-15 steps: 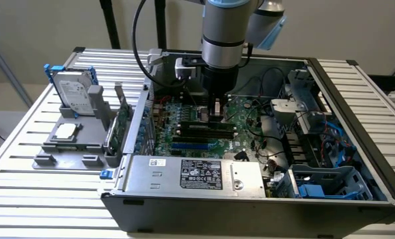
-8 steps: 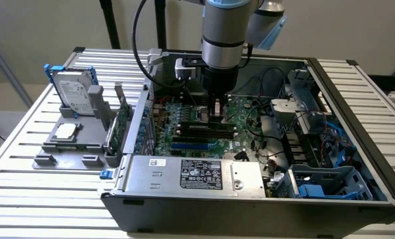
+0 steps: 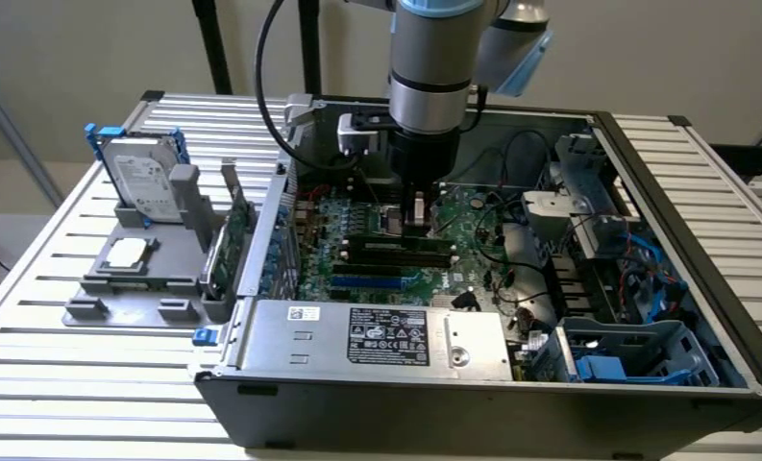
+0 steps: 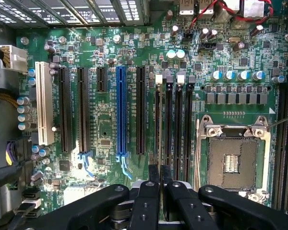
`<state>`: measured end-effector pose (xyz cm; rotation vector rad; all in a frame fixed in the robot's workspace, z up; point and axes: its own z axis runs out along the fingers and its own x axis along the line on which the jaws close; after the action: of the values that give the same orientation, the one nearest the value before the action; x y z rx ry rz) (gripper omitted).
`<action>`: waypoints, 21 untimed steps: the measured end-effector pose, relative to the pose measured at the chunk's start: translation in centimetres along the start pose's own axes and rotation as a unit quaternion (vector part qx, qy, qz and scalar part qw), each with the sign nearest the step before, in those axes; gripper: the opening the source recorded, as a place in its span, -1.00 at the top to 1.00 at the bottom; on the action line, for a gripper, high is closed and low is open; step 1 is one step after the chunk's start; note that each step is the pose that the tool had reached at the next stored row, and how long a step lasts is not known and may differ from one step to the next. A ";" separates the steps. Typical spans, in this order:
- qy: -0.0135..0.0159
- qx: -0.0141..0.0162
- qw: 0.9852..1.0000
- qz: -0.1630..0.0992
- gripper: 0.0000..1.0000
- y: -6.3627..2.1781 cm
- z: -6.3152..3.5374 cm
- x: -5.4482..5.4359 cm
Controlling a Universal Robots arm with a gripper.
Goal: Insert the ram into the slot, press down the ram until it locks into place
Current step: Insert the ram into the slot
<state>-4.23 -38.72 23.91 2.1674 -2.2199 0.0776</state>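
slots (image 4: 178, 129), seemingly four; one end effector (image 4: 161, 178)

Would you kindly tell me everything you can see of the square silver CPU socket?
The CPU socket is a square frame of shiny silver metal, lying flat on the green motherboard. It is empty: its bed of fine brownish contacts lies bare, with a small pale patch in the middle. A screwed metal bracket runs along one edge, and a thin wire lever leaves one corner. Four parallel black memory sockets lie alongside, apart from it. Nothing else touches it.
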 end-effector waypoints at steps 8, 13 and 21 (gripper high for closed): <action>0.007 0.000 1.000 0.000 0.74 0.00 0.12 0.0; 0.007 0.000 1.000 0.000 0.74 0.00 0.27 0.0; 0.007 0.000 1.000 0.000 0.74 0.01 0.59 -0.2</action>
<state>-4.23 -38.58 23.31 2.1604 -2.2127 0.0923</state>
